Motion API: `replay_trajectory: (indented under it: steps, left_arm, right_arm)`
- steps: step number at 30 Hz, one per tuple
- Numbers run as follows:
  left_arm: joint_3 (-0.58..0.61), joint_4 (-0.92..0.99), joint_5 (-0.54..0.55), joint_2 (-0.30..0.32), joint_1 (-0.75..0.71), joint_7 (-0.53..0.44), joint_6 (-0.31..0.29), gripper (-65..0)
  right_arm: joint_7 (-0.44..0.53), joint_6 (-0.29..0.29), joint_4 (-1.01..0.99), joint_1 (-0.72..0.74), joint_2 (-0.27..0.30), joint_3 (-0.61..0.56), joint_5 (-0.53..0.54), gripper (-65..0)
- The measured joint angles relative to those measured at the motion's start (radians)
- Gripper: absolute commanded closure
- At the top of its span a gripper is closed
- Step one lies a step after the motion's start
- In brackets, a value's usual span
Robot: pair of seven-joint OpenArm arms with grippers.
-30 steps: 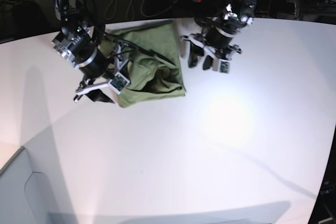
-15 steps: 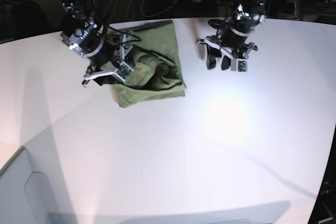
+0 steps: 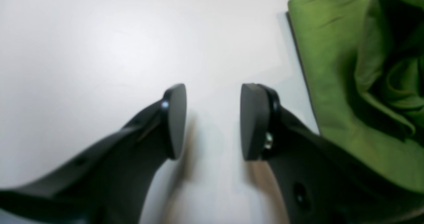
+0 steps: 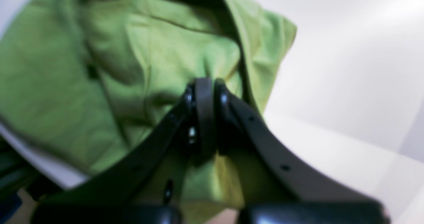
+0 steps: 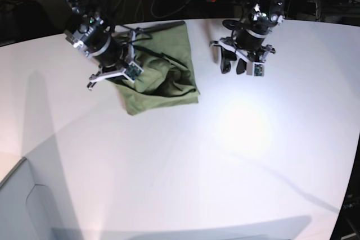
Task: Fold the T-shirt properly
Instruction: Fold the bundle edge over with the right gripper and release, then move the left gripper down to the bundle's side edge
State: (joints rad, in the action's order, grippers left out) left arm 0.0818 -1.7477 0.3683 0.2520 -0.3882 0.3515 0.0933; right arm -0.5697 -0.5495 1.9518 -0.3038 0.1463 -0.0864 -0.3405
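Jaws, right gripper [image 4: 205, 94]: pressed together, no gap visible; green cloth directly behind the tips, but whether any fabric is pinched between them cannot be told.
Jaws, left gripper [image 3: 212, 121]: standing apart, nothing between them, only bare counter below.
Counter [image 5: 236, 155]: wide white surface, bare ahead of and beside the left jaws; ample room for spreading or sliding cloth.
T-shirt [image 5: 163, 74]: lying bunched under and around the right jaws, well off to the side of the left jaws.
Progress: judged partway; gathered into a rough rectangle, yet top layers rumpled, with deep creases near the right jaws.
Remaining: likely smoothing, squaring, a final fold.
Edges: near hem fairly straight; side edge facing the left jaws clean.
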Motion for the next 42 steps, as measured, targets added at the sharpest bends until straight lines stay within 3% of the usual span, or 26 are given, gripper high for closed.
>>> replay_trajectory:
  steps: [10, 14, 22, 28, 36, 39, 42]
  left_arm:
    - [0.0, 0.0, -0.001, 0.0, 0.013, 0.002, 0.0, -25.9]
    - [-0.002, 0.0, 0.0, 0.002, 0.033, -0.002, 0.0, -25.9]
    - [-0.005, 0.0, -0.001, 0.0, 0.06, -0.003, 0.0, -26.1]
    - [-0.039, 0.0, 0.0, 0.0, 0.064, 0.004, 0.0, -26.1]
    - [-0.123, 0.0, -0.001, 0.0, 0.064, 0.004, 0.0, -26.2]
    - [-0.138, -0.026, 0.003, 0.0, 0.064, 0.012, 0.0, -27.4]
    - [-0.145, -0.08, 0.081, 0.0, 0.064, 0.011, 0.0, -33.6]
  right_arm:
    - [0.006, 0.0, 0.119, -0.113, -0.034, -0.009, 0.0, -0.1]
    - [0.005, 0.0, 0.118, -0.133, -0.027, -0.093, 0.004, -0.1]
    - [0.008, 0.0, 0.118, -0.146, 0.053, -0.233, 0.003, -0.1]
    - [0.0, 0.0, 0.114, -0.124, 0.084, -0.25, 0.001, -0.7]
    - [0.003, -0.001, 0.116, -0.132, 0.154, -0.271, 0.0, -24.8]
    - [0.003, 0.0, 0.129, -0.132, 0.176, -0.293, 0.001, -26.9]
    - [0.011, 0.001, 0.143, -0.132, 0.175, -0.288, 0.002, -26.9]
